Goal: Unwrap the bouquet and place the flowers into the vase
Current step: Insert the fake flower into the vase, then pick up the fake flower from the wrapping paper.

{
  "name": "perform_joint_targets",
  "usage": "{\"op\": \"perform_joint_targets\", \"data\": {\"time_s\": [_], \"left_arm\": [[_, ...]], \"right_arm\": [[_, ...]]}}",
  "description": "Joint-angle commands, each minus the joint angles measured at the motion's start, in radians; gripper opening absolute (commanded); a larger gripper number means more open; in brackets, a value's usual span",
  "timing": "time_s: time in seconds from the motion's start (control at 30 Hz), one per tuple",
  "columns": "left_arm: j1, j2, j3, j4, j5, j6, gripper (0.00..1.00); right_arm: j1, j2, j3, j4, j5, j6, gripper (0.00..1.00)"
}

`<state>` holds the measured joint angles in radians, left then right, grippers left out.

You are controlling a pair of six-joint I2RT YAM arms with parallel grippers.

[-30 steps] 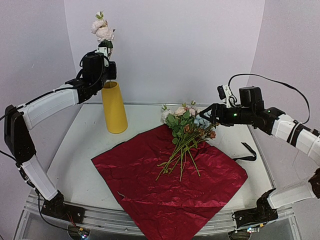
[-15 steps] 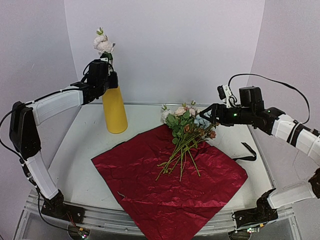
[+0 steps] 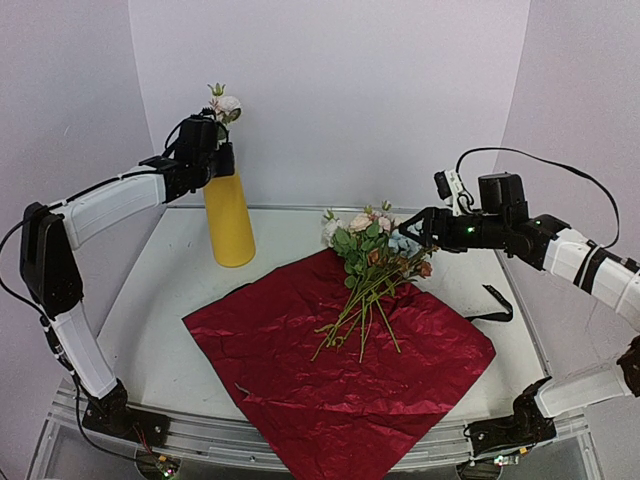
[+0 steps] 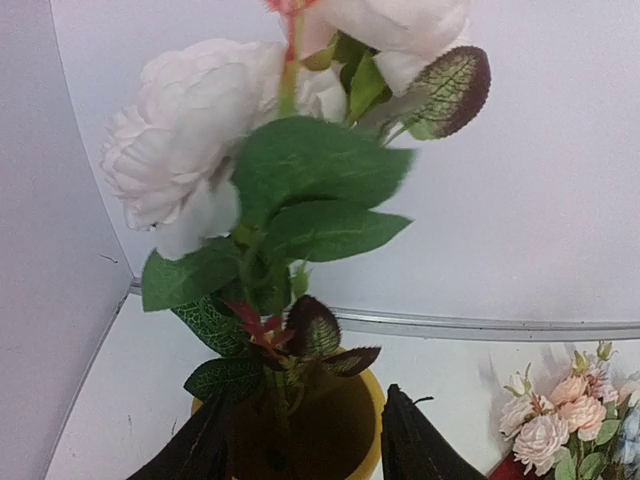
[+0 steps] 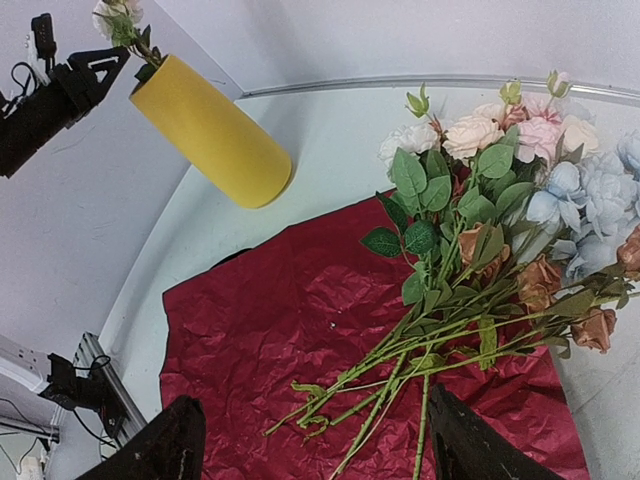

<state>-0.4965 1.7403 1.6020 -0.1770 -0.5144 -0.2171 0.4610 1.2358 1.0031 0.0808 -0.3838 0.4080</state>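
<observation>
Two arms work over a white table [image 3: 150, 300]. At back left the vase [image 3: 229, 225] stands upright, just off the far left corner of the paper [image 3: 330, 370], which lies spread flat as a crinkled red sheet. One stem [image 4: 290, 250] with pale pink blooms and green leaves stands in the vase, its head rising above the mouth. The left gripper [image 4: 300, 440] hangs right over that mouth. Its fingers [image 4: 205, 450] stand apart on either side of the stem, with a gap on both sides, so they grip nothing.

The other flowers [image 3: 372, 265] lie in a loose bundle on the paper's far right part. Their stems fan toward the near side, and the white, pink, peach, rust and pale blue heads point to the back wall, passing the sheet's edge. The right gripper [image 5: 312, 400] hovers at the right side of the heads, pointing left toward them. Its fingers are spread wide and hold nothing, and the stems show in the gap below. A black ribbon [image 3: 495, 305] lies on the table by the paper's right edge, apart from the flowers.
</observation>
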Motion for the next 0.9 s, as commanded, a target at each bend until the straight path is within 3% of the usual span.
{"op": "perform_joint_targets", "data": {"time_s": [0.0,0.27,0.6,0.87], "left_arm": [[0.000,-0.082,0.018,-0.030,-0.013,-0.041,0.54],[-0.001,-0.188,-0.061,-0.074,0.094,-0.153,0.57],[-0.001,-0.326,-0.201,-0.110,0.267,-0.319,0.68],[-0.009,-0.401,-0.360,-0.125,0.541,-0.509,0.75]], "right_arm": [[0.004,-0.027,-0.001,0.002,-0.035,-0.005,0.77],[0.005,-0.073,-0.060,-0.031,0.003,0.039,0.77],[0.004,-0.155,-0.171,-0.077,0.070,0.125,0.76],[0.004,-0.105,-0.233,-0.128,0.111,0.210,0.71]]}}
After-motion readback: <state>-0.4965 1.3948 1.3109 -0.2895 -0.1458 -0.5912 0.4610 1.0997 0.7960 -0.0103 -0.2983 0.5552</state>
